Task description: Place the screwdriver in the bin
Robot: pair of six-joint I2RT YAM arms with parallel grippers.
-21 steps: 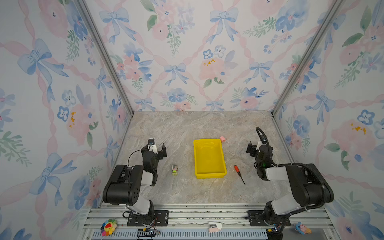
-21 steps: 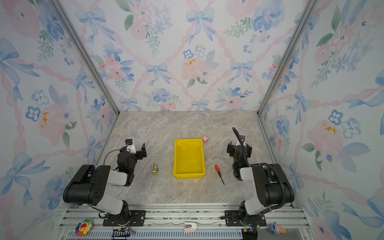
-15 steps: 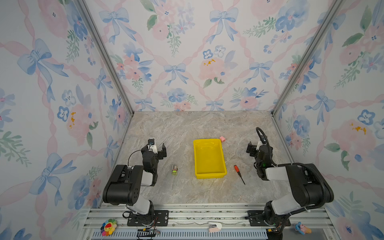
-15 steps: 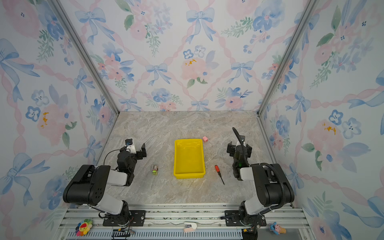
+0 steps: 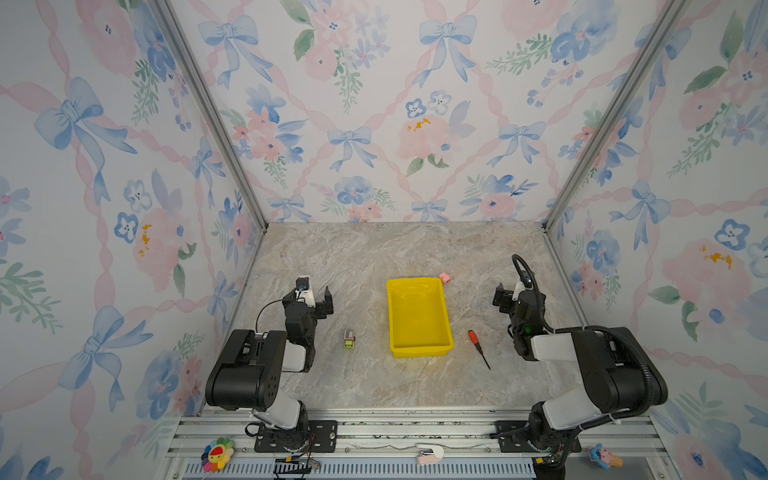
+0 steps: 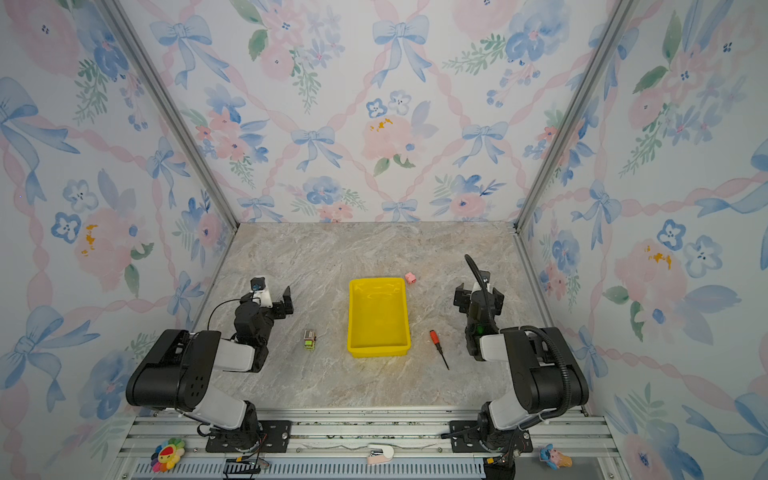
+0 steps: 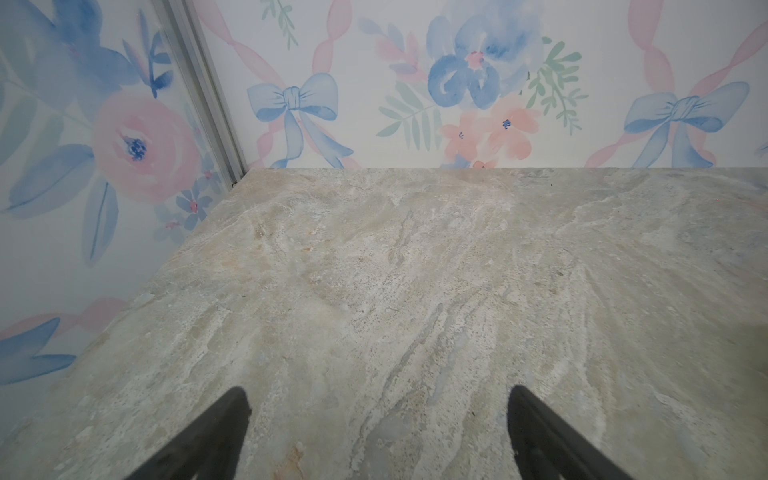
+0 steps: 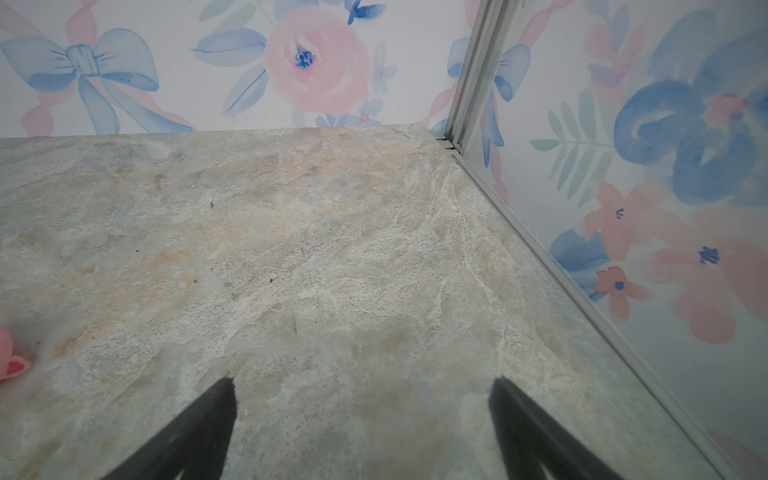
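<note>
The screwdriver point(image 5: 473, 338) point(image 6: 434, 337) has a red-orange handle and a thin dark shaft. It lies flat on the marble table, just right of the bin's near corner. The bin point(image 5: 417, 316) point(image 6: 377, 316) is a yellow shallow tray standing mid-table with nothing in it. My right gripper point(image 5: 517, 296) point(image 6: 478, 297) point(image 8: 363, 381) hovers open, right of and a little beyond the screwdriver, with nothing between its fingers. My left gripper point(image 5: 309, 297) point(image 6: 270, 299) point(image 7: 378, 392) is open over bare table, left of the bin. Neither wrist view shows the screwdriver or the bin.
A small green-and-grey boxy item point(image 5: 349, 338) point(image 6: 309, 338) lies between the left arm and the bin. A small pink piece point(image 5: 444, 277) point(image 6: 410, 277) point(image 8: 10, 357) sits at the bin's far right corner. Papered walls close in the table on three sides.
</note>
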